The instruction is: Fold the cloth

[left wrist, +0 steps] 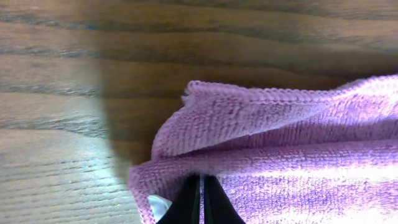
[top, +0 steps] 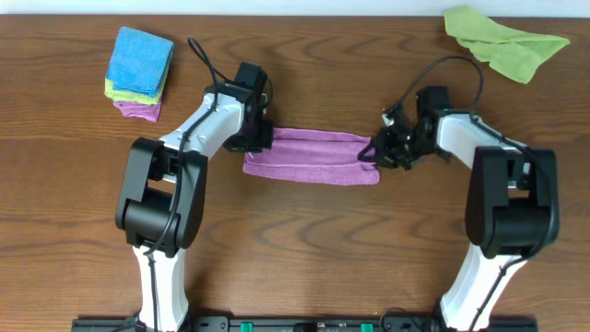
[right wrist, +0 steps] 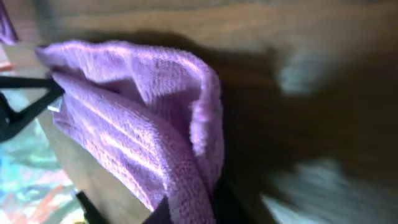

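On the wood bench point(top: 304, 240), bare grain shows on all sides of the work. The widest stretch runs toward the near edge, between the two arm bases. The left arm point(top: 171, 175) and right arm point(top: 502, 184) both reach inward from the near edge. The cloth point(top: 313, 155) lies mid-bench as a long lilac band, folded over, with its long edges parallel to the far edge and one short end at each arm.

A folded stack point(top: 140, 72), blue over green over purple, sits by the far left corner, well apart from the cloth. A lime-green cloth point(top: 502, 41) lies crumpled at the far right corner, also well apart.

The left fingers point(top: 260, 140) are pressed nearly together, pinching the cloth's left end at its edge. The layers gape open just beyond the tips. The right fingers point(top: 373, 152) pinch the right end; the wrist view is blurred, and the cloth bunches up out of the grip. A white tag point(left wrist: 158, 204) shows at the cloth's edge beside the left fingers.
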Controlling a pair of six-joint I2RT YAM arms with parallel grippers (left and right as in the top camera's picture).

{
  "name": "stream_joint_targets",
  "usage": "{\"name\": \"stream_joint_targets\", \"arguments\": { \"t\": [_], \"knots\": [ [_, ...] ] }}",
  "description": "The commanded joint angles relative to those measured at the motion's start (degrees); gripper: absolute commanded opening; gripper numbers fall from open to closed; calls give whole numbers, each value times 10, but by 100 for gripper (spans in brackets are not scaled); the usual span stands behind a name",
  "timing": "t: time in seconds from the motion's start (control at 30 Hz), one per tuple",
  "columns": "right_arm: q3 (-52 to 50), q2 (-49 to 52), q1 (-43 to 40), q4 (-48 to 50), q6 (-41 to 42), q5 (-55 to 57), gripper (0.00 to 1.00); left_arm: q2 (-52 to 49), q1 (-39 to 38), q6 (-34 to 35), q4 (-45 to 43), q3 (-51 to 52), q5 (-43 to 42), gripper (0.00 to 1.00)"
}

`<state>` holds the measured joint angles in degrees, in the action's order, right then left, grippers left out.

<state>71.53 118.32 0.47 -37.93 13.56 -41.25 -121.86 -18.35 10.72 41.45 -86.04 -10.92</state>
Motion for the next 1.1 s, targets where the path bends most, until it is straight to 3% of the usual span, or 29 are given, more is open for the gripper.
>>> {"name": "stream_joint_targets", "arguments": {
  "t": [0.0, 0.23, 0.37, 0.77, 1.07],
  "knots": [
    [69, 2, -13, -63, -26, 91, 2, 35, 0, 3, 12, -15, -1, 6],
    [281, 2, -6, -320, -10, 358, 2, 193, 0, -9, 80, -47, 28, 6],
    [353, 2, 23, -386, 11, 458, 2, 276, 0, -9, 101, -47, 28, 6],
    [341, 41, 232, -343, 74, 535, 1, 419, 0, -4, 193, -47, 23, 6],
    [341, 92, 281, -336, 109, 544, 2, 436, 0, -4, 218, -47, 20, 6]
  ]
}}
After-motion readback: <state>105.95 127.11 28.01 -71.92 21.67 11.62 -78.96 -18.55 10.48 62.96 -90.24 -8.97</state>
